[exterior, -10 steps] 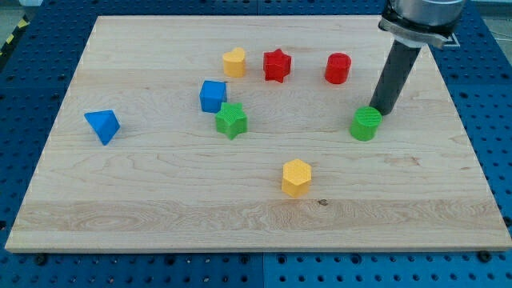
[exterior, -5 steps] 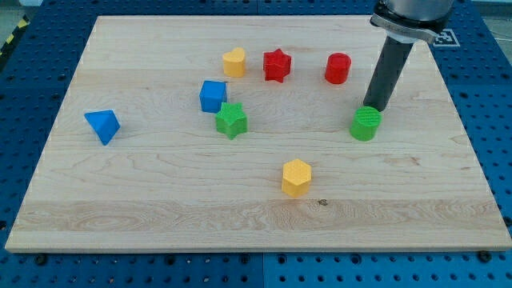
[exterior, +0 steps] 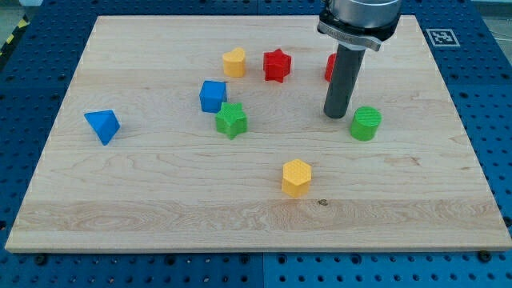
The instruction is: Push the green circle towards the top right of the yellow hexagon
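Light wooden table (exterior: 160, 192) fills most of the frame, resting on a blue perforated base (exterior: 492, 120). Straight dark rod enters from the upper right of the frame; no hand is fitted to it, so there is no open or closed state to record. My tip (exterior: 334, 117) sits on the table right of centre, just beside the small green circle block (exterior: 366, 123), on the block's left and slightly above it; a narrow strip of wood shows between them, so apart, not touching. Green circle block lies in the right-centre of the frame, up and to the right of the yellow hexagon block (exterior: 296, 177), which sits below centre, well apart from it. Red cylinder block (exterior: 329, 67) is partly hidden behind the rod, only its left edge showing. Red star block (exterior: 277, 65) is at upper centre, with a yellow block of rounded-top shape (exterior: 234, 62) just to its left. Blue cube block (exterior: 213, 96) lies left of centre, with the green star block (exterior: 231, 121) just below and right of it, close or touching; cannot tell which. Blue triangular block (exterior: 102, 126) sits alone at the left of the frame.
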Motion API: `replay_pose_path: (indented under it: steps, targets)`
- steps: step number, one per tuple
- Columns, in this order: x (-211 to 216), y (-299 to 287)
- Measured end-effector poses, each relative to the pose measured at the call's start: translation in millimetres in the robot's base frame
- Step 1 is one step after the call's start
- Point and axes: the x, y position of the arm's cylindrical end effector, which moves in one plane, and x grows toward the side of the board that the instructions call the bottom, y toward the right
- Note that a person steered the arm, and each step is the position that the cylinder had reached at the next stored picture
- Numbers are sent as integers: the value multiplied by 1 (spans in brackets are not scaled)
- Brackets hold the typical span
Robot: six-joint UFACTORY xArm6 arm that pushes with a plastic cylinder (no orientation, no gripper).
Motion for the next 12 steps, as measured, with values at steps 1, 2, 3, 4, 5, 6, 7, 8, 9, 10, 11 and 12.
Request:
replay_pose_path:
  steps: [1,2,3,4,5,6,7,8,9,10,11,12]
  targets:
    - [-4,17]
    - [-10,33]
    - [-11,45]
    - [-14,56]
    - [-7,58]
    - [16,58]
    - [41,57]
    - [64,52]
    - [70,50]
    - [70,50]
    - [72,50]
    - [71,50]
